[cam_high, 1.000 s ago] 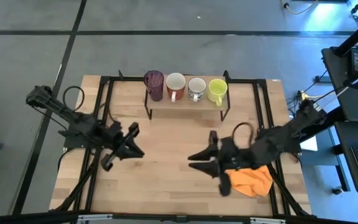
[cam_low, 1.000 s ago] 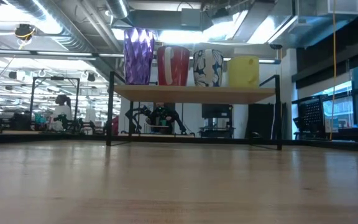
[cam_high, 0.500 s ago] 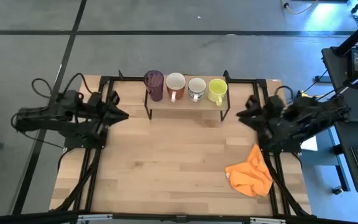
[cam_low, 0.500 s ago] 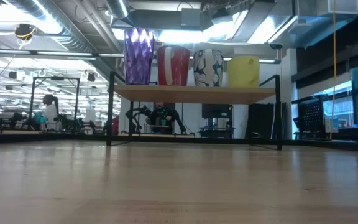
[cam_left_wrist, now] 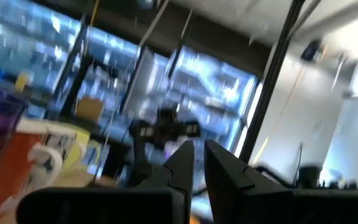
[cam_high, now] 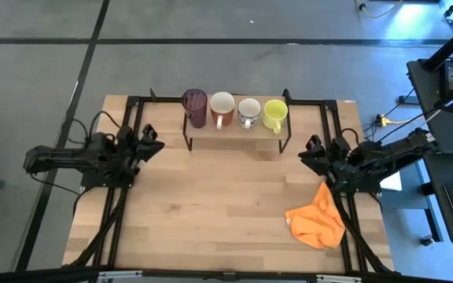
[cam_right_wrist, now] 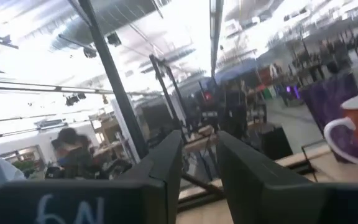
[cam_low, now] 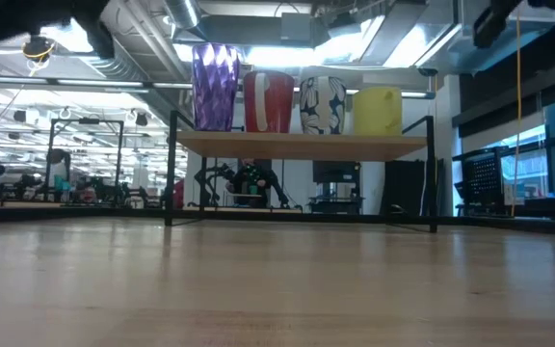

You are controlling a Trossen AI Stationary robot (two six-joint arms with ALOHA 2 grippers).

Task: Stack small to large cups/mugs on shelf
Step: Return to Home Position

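— Where did we have the cups?

— All four stood in a row on the shelf (cam_high: 234, 130), well ahead of both end effectors: purple tumbler (cam_high: 194, 106), red-brown mug (cam_high: 222, 108), patterned mug (cam_high: 248, 111), yellow mug (cam_high: 274, 115).

— And the end effectors?

— Our left end effector (cam_left_wrist: 196, 163) had its fingers slightly apart; our right end effector (cam_right_wrist: 199, 163) was parted too, both empty at the desk's (cam_high: 211, 204) sides.

— The risk?

— We judged the mugs stood close together; a careless reach could knock a neighbour off.

Shelf (cam_high: 234, 132) – light wood, matt; orange cloth (cam_high: 317, 222) – crumpled.
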